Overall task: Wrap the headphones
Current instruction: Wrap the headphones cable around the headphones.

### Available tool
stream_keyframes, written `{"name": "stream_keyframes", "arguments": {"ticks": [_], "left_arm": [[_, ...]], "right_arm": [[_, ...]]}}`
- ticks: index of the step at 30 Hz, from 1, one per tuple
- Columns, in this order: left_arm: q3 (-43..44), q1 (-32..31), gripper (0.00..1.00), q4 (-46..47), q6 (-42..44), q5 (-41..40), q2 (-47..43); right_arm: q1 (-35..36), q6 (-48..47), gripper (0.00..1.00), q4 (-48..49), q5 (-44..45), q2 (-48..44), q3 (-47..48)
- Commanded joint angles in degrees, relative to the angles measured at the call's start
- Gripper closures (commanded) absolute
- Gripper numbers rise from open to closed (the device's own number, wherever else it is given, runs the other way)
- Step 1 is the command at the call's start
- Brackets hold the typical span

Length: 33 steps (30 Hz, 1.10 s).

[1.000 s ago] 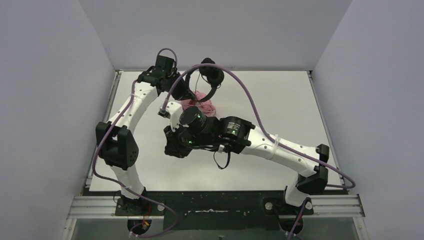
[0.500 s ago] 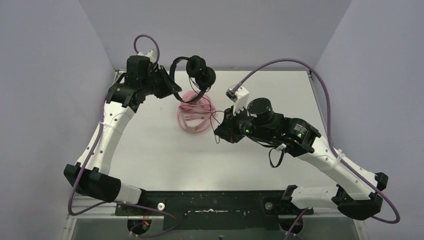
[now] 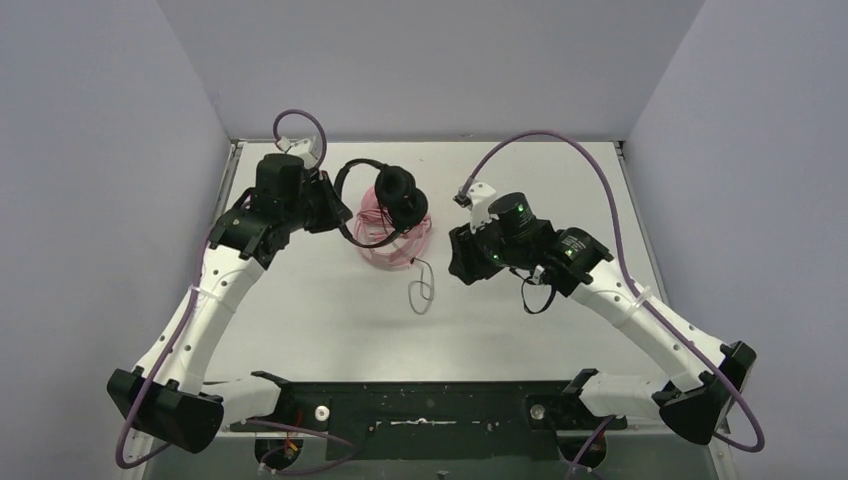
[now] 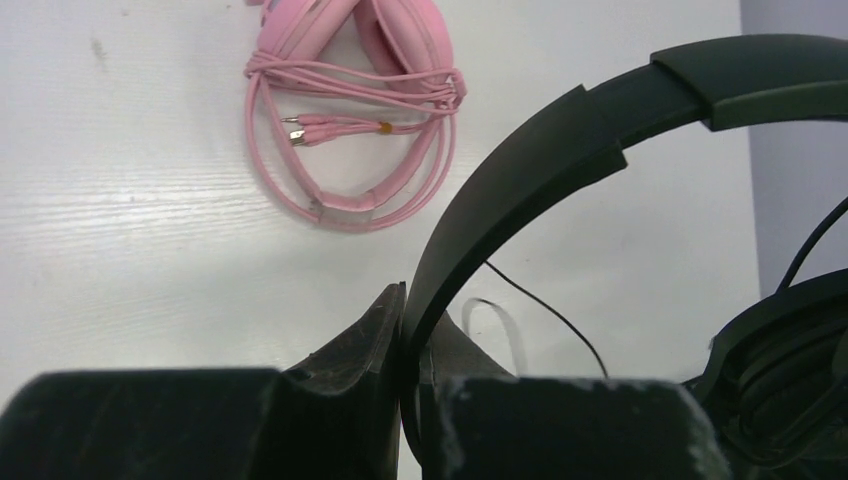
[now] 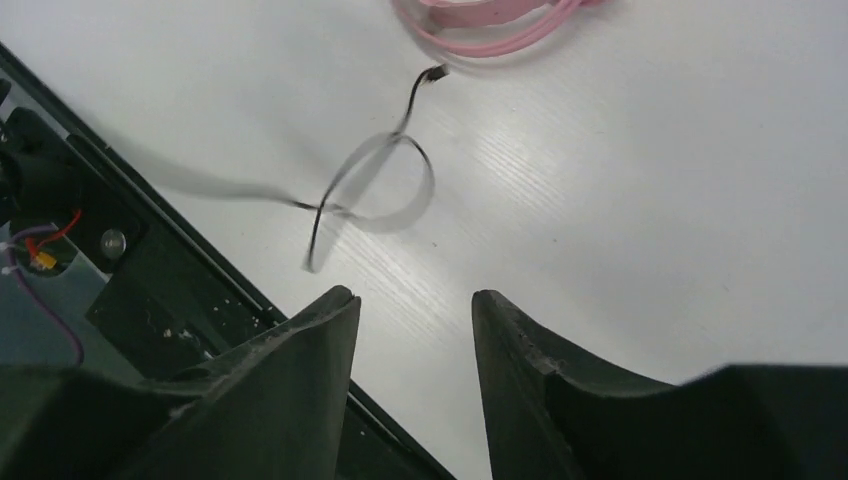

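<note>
Top external view: the left arm bends toward far centre, left fingers (image 4: 365, 345) clamped on the black headphones (image 3: 398, 190) band, over the pink headphones (image 3: 385, 250). Right fingers (image 5: 300, 350) stand parted, empty, above the black cable (image 5: 385, 185); open bench (image 3: 300, 320) lies near.

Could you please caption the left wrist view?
Left fingers pinch black plastic headset by its headband; bundled pink padded headphones lie beyond.

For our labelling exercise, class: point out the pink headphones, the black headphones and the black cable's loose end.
pink headphones (image 4: 410, 40), left wrist view, padded ear cup.
black headphones (image 4: 530, 170), left wrist view, headband.
black cable (image 5: 432, 73), right wrist view, plug tip.
</note>
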Motion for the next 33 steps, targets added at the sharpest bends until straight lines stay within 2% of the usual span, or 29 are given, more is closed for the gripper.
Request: {"name": "stream_keyframes", "arguments": {"ticks": [1,6,9,13,20,26,30,33], "left_arm": [[-1.97,-0.47,1.00,3.29,3.09,-6.02,-3.90],[-2.44,-0.55,1.00,2.23,3.76,-2.80,-3.01],[-2.44,-0.67,1.00,1.71,3.81,-0.92,-2.79],[-2.08,-1.06,1.00,0.49,4.22,-0.55,-2.94],[-1.08,-2.55,1.00,-1.05,5.38,-1.82,-3.08],[-0.34,-4.09,1.00,-1.64,5.44,-4.49,-2.49],[0.54,-4.07,1.00,-3.16,3.96,-6.67,-1.79],[0.30,-4.07,1.00,-2.78,3.72,-6.70,-2.31]], "right_arm": [[-5.78,-4.65,0.46,3.72,-5.40,-3.78,1.31],[-9.05,-7.20,0.14,10.93,-16.30,-3.17,3.40],[-9.05,-7.35,0.01,18.13,-22.02,-0.66,4.29],[-9.06,-4.52,0.00,27.60,-24.82,3.28,5.41],[-7.99,-0.46,0.00,38.10,-24.71,6.64,5.23],[-5.07,0.45,0.02,40.23,-24.68,8.61,5.60],[-3.56,-0.26,0.02,39.78,-20.90,7.89,5.44],[-4.30,1.74,0.07,39.31,-17.44,7.85,5.32]]}}
